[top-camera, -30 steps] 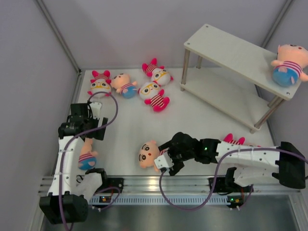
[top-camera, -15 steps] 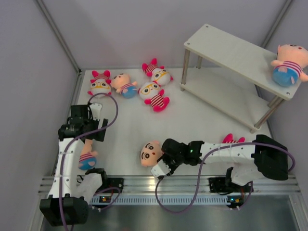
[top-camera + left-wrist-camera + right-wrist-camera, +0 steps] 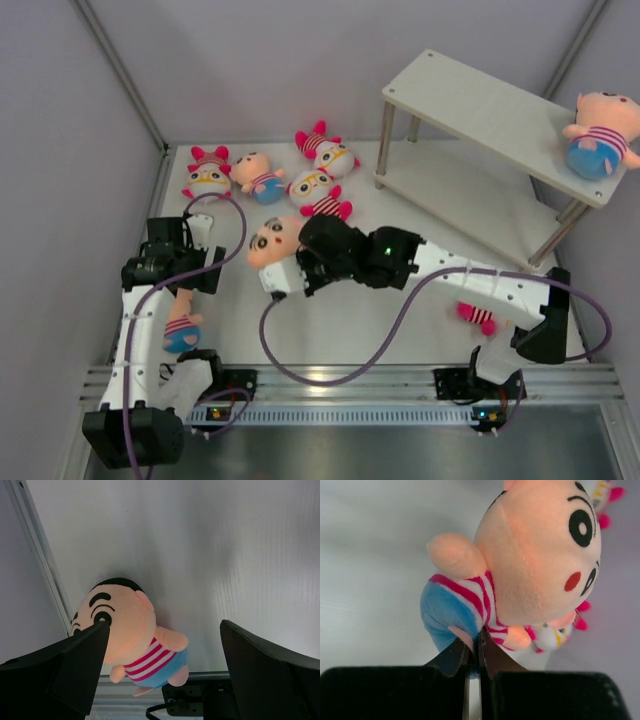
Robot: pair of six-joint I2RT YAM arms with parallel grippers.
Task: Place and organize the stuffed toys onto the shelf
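My right gripper (image 3: 479, 641) is shut on the blue shorts and striped shirt of a peach boy stuffed toy (image 3: 535, 565), pinching a thin fold of it. From above, that toy (image 3: 272, 240) hangs at the right gripper (image 3: 292, 262) over mid-table, left of centre. My left gripper (image 3: 164, 626) stands open above another peach boy (image 3: 125, 635) lying by the front rail, one finger (image 3: 75, 665) on each side, not touching it. The shelf (image 3: 490, 105) stands at the back right with one peach boy (image 3: 600, 135) on the right end of its top board.
Loose toys lie at the back left: a pink one (image 3: 208, 172), a peach boy (image 3: 259, 177), and two pink ones (image 3: 330, 152) (image 3: 318, 195). Another pink toy (image 3: 476, 315) lies under the right arm. An aluminium rail (image 3: 330, 378) runs along the front edge.
My right gripper closed on the peach boy near the front rail and carried it up and to the left, toward mid-table. The pink toy under that arm shows more. The left arm stayed still.
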